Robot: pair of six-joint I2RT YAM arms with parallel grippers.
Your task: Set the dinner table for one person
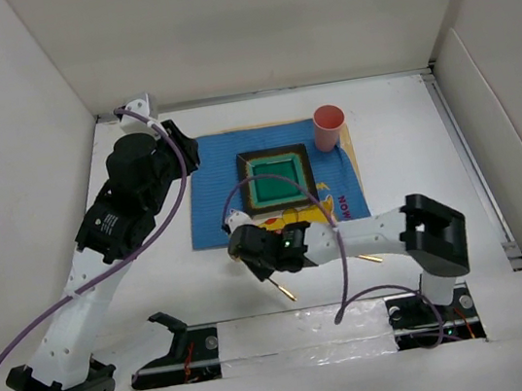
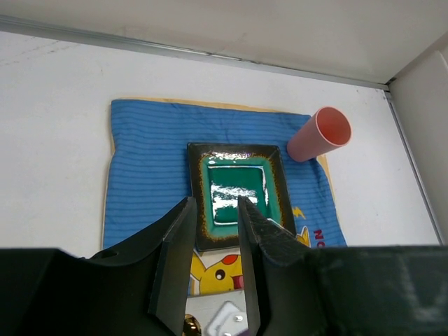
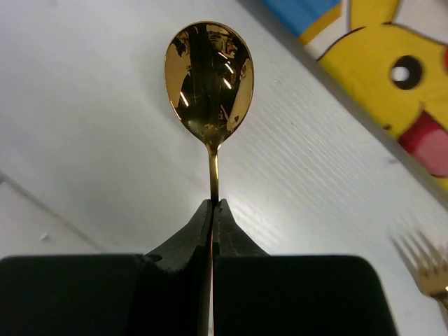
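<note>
The white dinner table (image 1: 413,163) carries a blue placemat (image 1: 217,197) with a yellow cartoon character. On the mat sit a square green plate with a dark rim (image 1: 278,180) and a pink cup (image 1: 328,126) at its far right corner. My right gripper (image 1: 247,250) is just off the mat's near edge, shut on the handle of a gold spoon (image 3: 208,73). The spoon's bowl points forward over the bare table (image 3: 84,126). My left gripper (image 2: 215,201) is open and empty, raised over the mat's left side, looking down on the plate (image 2: 238,192) and cup (image 2: 320,134).
A gold fork (image 1: 370,259) lies on the table near the right arm; its tines show in the right wrist view (image 3: 423,262). The spoon's handle end (image 1: 286,293) sticks out behind the right gripper. White walls enclose the table at the back and sides.
</note>
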